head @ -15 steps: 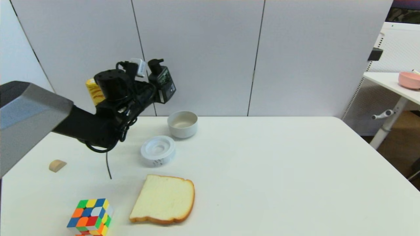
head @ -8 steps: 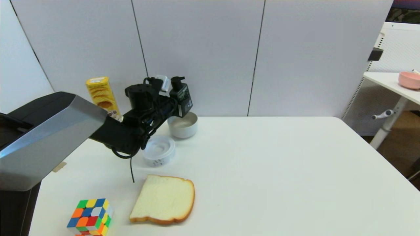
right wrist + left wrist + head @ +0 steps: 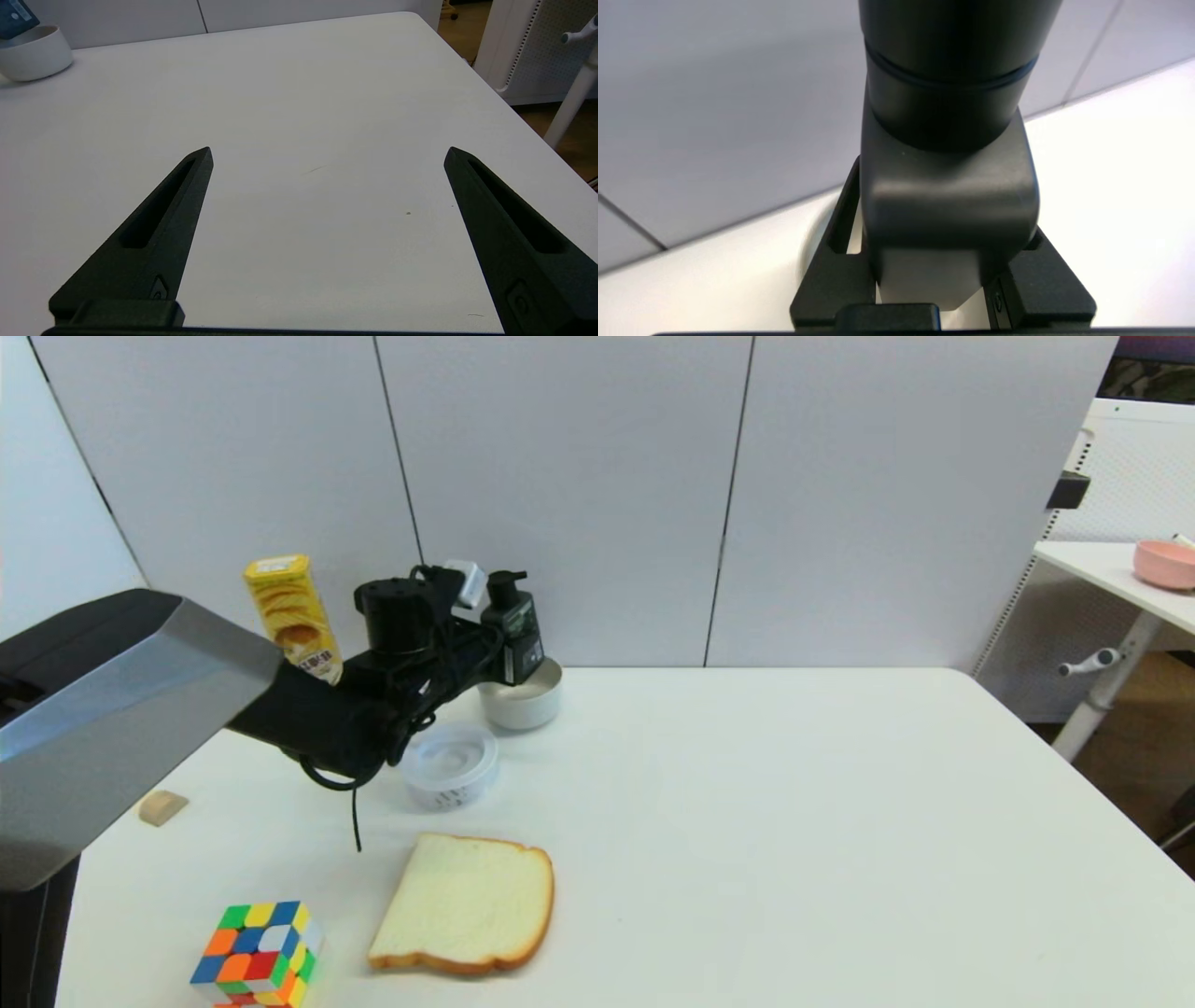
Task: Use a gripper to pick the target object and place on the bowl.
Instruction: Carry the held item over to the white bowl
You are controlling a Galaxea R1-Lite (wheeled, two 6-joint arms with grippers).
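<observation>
1. Left gripper point(image 3: 504, 649) of mine is closed on the bottle point(image 3: 516, 633), holding it upright over the bowl point(image 3: 527, 702).
2. From the head view the bottle's base sits at the bowl's rim on the side nearest my arm; I cannot tell whether it touches the bowl.
3. My left wrist view shows the fingers point(image 3: 831, 280) clamped on either side of the bottle point(image 3: 945, 186), which fills most of that view, pump end up.
4. Right gripper point(image 3: 327, 154) hangs low over the table point(image 3: 299, 84) with its jaws spread wide and nothing between them; the bowl point(image 3: 32, 58) lies well apart from it, toward the far corner of that view, with a corner of the bottle point(image 3: 16, 18) over it.
5. A white disc point(image 3: 450, 763) sits just in front of the bowl, partly under my left wrist.
6. A chip box point(image 3: 292, 616) stands upright to the bowl's left, behind my left arm.
7. A bread slice point(image 3: 464, 903) lies well in front of the bowl, and a cube point(image 3: 257, 952) lies farther left of that.
8. A small tan block point(image 3: 163, 807) lies far left of the bowl, near the table's edge.
</observation>
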